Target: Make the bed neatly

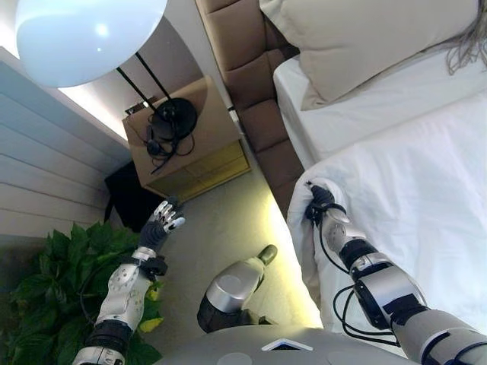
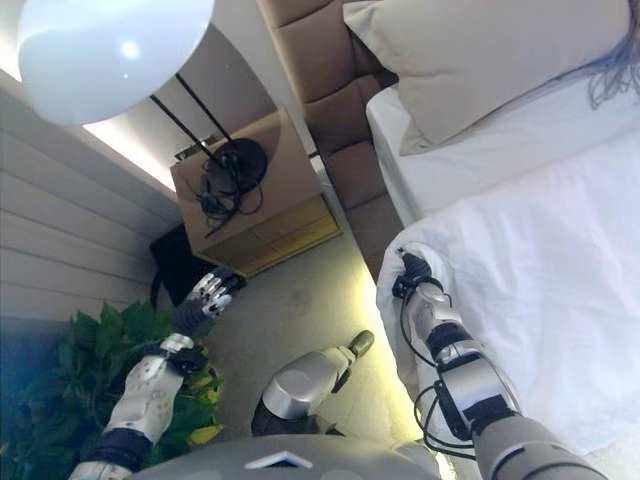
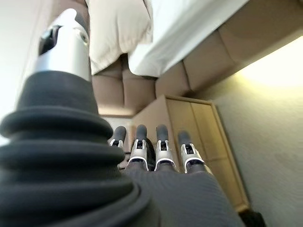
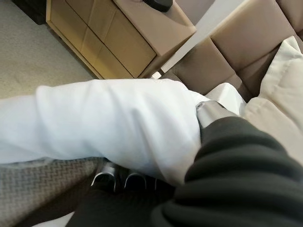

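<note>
A white duvet (image 1: 411, 190) covers the near part of the bed, and its upper corner is bunched at the bed's edge. My right hand (image 1: 320, 200) is shut on that corner. In the right wrist view the duvet (image 4: 109, 118) drapes over the hand, with curled fingers (image 4: 106, 179) showing beneath the cloth. A beige pillow (image 1: 373, 38) lies at the head of the bed on the bare white sheet (image 1: 358, 114). My left hand (image 1: 163, 221) hangs open in the air over the floor beside the bed, holding nothing; its straight fingers (image 3: 158, 149) point toward the nightstand.
A brown padded headboard (image 1: 251, 68) runs along the bed's head. A wooden nightstand (image 1: 190, 152) holds the black base of a lamp with a large white shade (image 1: 84, 30). A green plant (image 1: 53, 281) stands at my lower left. Beige carpet (image 1: 228, 220) lies between nightstand and bed.
</note>
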Controlling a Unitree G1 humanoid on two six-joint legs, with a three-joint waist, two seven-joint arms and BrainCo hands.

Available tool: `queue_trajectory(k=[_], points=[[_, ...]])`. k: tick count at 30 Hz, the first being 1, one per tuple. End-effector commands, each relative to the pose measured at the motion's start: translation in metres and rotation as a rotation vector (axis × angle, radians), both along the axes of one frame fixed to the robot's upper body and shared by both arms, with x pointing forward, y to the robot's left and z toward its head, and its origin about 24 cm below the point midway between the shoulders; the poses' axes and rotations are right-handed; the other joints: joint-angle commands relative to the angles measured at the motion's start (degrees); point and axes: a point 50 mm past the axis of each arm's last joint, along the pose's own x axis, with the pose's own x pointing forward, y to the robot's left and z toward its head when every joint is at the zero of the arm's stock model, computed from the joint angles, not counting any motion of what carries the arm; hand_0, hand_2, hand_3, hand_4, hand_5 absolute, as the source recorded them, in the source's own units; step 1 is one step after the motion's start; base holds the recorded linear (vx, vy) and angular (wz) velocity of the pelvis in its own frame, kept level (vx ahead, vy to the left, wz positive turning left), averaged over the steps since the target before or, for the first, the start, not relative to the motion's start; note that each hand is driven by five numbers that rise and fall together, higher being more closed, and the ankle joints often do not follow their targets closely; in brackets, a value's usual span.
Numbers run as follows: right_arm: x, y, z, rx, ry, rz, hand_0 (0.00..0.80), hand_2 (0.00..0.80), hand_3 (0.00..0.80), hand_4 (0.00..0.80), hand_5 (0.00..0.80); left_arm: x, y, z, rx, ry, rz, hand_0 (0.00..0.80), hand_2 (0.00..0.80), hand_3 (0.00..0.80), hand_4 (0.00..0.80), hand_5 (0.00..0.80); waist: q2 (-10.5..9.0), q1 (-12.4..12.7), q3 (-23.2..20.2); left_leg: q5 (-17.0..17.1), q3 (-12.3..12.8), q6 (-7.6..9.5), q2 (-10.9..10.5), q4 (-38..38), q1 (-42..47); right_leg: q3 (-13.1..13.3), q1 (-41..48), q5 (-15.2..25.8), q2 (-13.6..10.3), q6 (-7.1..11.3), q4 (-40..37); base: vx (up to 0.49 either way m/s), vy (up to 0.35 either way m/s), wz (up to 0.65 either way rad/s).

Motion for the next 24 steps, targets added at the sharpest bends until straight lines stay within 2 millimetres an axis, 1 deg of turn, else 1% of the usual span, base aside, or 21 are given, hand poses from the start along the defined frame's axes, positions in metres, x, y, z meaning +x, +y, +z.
queue_trajectory(k=[1, 3, 8, 9, 10, 13, 18, 21, 24], points=[[0.040, 0.107, 0.064, 0.048, -0.262, 0.392, 0.800, 0.800, 0.800, 0.800, 0.800, 0.015, 0.002, 0.024, 0.032, -0.152, -0.035, 0.000, 0.000, 0.000, 0.000, 0.000, -0.24, 2.0, 0.8, 1.4, 0.9, -4.00, 4.1, 3.2, -3.4, 1.2, -1.4, 10.4, -6.1, -0.25, 4.3, 0.008, -0.017, 0.09], [0.037, 0.109, 0.060, 0.050, -0.247, 0.381, 0.800, 0.800, 0.800, 0.800, 0.800, 0.014, 0.000, 0.024, 0.033, -0.152, -0.048, 0.000, 0.000, 0.000, 0.000, 0.000, -0.27, 2.2, 1.0, 1.5, 0.8, -4.00, 4.0, 3.2, -3.5, 1.4, -1.4, 10.3, -5.9, -0.35, 4.4, 0.001, -0.033, 0.07], [0.036, 0.102, 0.054, 0.073, -0.210, 0.352, 0.800, 0.800, 0.800, 0.800, 0.800, 0.015, -0.002, 0.024, 0.030, -0.151, -0.057, 0.000, 0.000, 0.000, 0.000, 0.000, -0.50, 2.1, 1.1, 1.7, 0.9, -3.97, 4.2, 3.0, -3.7, 1.5, -1.5, 10.5, -5.4, -0.47, 3.8, -0.010, -0.031, 0.00], [0.035, 0.100, 0.051, 0.075, -0.192, 0.346, 0.141, 0.141, 0.141, 0.141, 0.141, 0.014, -0.002, 0.024, 0.029, -0.151, -0.057, 0.000, 0.000, 0.000, 0.000, 0.000, -0.62, 2.0, 1.1, 1.7, 0.9, -3.92, 4.2, 2.9, -3.7, 1.6, -1.7, 10.6, -5.3, -0.47, 3.6, -0.021, -0.050, -0.02], [0.033, 0.099, 0.048, 0.081, -0.171, 0.354, 0.000, 0.000, 0.000, 0.000, 0.000, 0.015, -0.002, 0.023, 0.029, -0.153, -0.056, 0.000, 0.000, 0.000, 0.000, 0.000, -0.74, 1.9, 1.1, 1.7, 1.0, -3.93, 4.2, 2.9, -3.8, 1.8, -1.7, 10.7, -5.2, -0.46, 3.5, -0.022, -0.051, -0.02], [0.029, 0.097, 0.039, 0.107, -0.122, 0.373, 0.000, 0.000, 0.000, 0.000, 0.000, 0.016, -0.002, 0.024, 0.030, -0.160, -0.049, 0.000, 0.000, 0.000, 0.000, 0.000, -1.07, 1.7, 1.1, 1.6, 1.3, -3.94, 4.5, 2.8, -3.8, 2.0, -1.9, 10.8, -5.0, -0.38, 3.0, -0.016, -0.037, -0.02], [0.014, 0.089, 0.017, 0.146, -0.024, 0.319, 0.000, 0.000, 0.000, 0.000, 0.000, 0.019, -0.001, 0.025, 0.029, -0.165, -0.038, 0.000, 0.000, 0.000, 0.000, 0.000, -1.56, 1.2, 0.8, 1.3, 1.7, -3.93, 4.8, 2.8, -3.8, 2.6, -2.3, 10.8, -4.9, -0.42, 2.9, 0.000, -0.010, -0.02], [-0.003, 0.083, -0.004, 0.111, 0.066, 0.271, 0.000, 0.000, 0.000, 0.000, 0.000, 0.020, -0.005, 0.024, 0.031, -0.166, -0.042, 0.000, 0.000, 0.000, 0.000, 0.000, -1.56, 1.1, 0.6, 1.0, 1.9, -3.93, 5.0, 3.1, -3.8, 2.8, -2.5, 10.7, -4.8, -0.43, 2.9, 0.000, 0.000, 0.00], [-0.013, 0.077, -0.017, 0.131, 0.119, 0.212, 0.000, 0.000, 0.000, 0.000, 0.000, 0.021, -0.008, 0.024, 0.028, -0.168, -0.035, 0.000, 0.000, 0.000, 0.000, 0.000, -1.38, 0.8, 0.5, 0.9, 2.1, -3.86, 5.2, 3.1, -3.7, 2.9, -2.6, 10.6, -4.7, -0.48, 2.8, -0.011, -0.005, -0.03]])
